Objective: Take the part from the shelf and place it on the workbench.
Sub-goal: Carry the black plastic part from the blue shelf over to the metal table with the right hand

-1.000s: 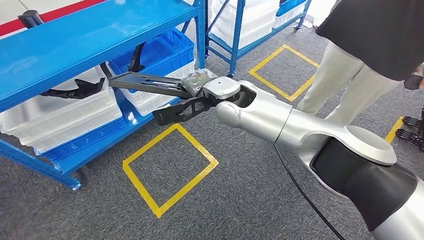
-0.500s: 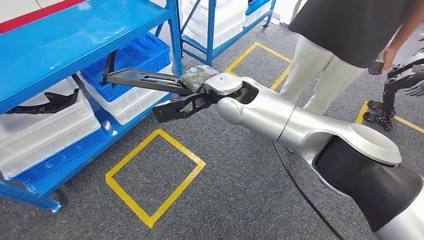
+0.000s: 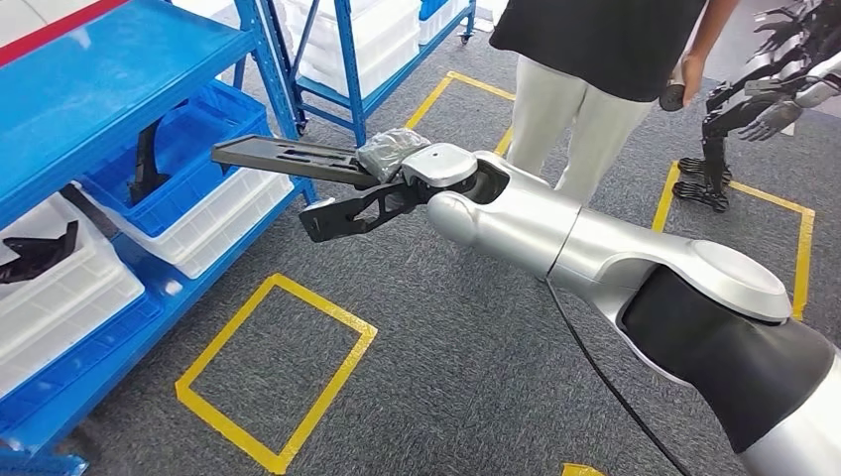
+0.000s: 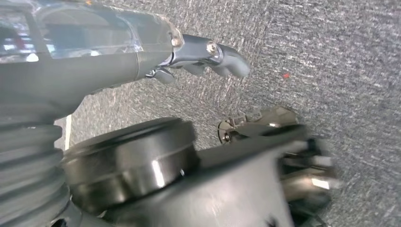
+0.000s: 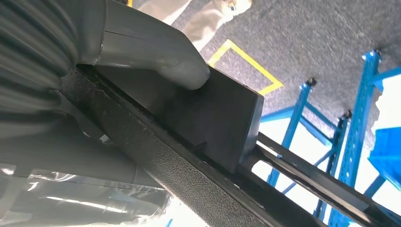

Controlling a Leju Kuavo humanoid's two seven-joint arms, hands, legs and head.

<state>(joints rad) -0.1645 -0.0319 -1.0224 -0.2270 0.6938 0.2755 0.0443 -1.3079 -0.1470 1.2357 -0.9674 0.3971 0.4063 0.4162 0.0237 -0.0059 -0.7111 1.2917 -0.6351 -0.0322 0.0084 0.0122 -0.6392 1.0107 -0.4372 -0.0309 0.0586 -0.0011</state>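
your right hand [image 3: 397,169] has its fingers clamped on the black part [image 3: 298,159], mid-frame; carry it level, clear of the blue shelf [image 3: 109,89] at upper left.

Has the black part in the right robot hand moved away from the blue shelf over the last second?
No. The camera turned, but the black part, held by the right robot hand, earlier overlapped the blue shelf bins; now its tip still overlaps them.
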